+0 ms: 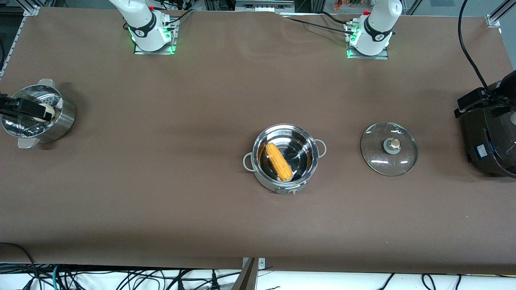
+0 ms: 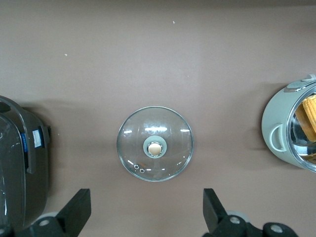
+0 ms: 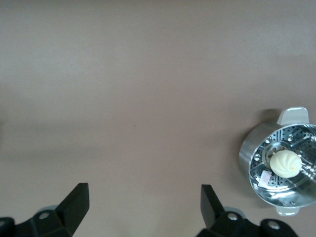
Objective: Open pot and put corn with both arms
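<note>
Inside pot [image 1: 287,158]: corn [image 1: 278,161], lid [image 1: 388,148] off beside it toward left arm's end. Left gripper [image 2: 144,213] above lid, right gripper [image 3: 143,210] above bare table [image 3: 148,98]; both spread, empty. Keep clear; retract high.

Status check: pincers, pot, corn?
Left pincer open above lid; right pincer open above bare table. Corn in open pot. Nothing in the way.

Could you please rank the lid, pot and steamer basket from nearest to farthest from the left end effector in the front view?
1. Lid, toward the left arm's end, by the left end effector.
2. Pot, mid-table.
3. Steamer basket, at the right arm's end.
</note>
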`<state>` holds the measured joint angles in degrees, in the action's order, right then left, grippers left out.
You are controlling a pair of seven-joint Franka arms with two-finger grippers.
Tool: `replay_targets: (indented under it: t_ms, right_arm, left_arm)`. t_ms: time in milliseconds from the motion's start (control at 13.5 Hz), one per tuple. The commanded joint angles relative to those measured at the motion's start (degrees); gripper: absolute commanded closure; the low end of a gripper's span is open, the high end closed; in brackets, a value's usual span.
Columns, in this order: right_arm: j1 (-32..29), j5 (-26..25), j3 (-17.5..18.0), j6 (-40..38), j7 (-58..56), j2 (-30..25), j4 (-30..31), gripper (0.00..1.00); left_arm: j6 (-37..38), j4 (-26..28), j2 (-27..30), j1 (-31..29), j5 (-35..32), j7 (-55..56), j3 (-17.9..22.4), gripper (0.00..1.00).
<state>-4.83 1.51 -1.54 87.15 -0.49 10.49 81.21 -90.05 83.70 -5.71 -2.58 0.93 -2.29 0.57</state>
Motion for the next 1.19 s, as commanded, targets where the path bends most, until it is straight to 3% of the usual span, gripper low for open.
replay_targets:
  t_ms: [0,815,1111]
  right_arm:
    - [0.08,-0.37,0.58,0.83,0.67,-5.73,4.74,0.0]
    - [0.96,-2.39,2.34,-0.05,0.58,-7.24,6.76,0.0]
    - [1.05,-2.39,2.34,-0.58,0.4,-3.99,3.87,0.0]
  left_arm:
    - [0.66,-0.9,0.0,0.12,-1.72,0.53,-0.22,0.0]
    - [0.93,-0.9,-0.18,0.12,-2.25,0.45,-0.57,0.0]
    - [0.93,-0.9,-0.27,0.12,-2.34,0.45,-0.57,0.0]
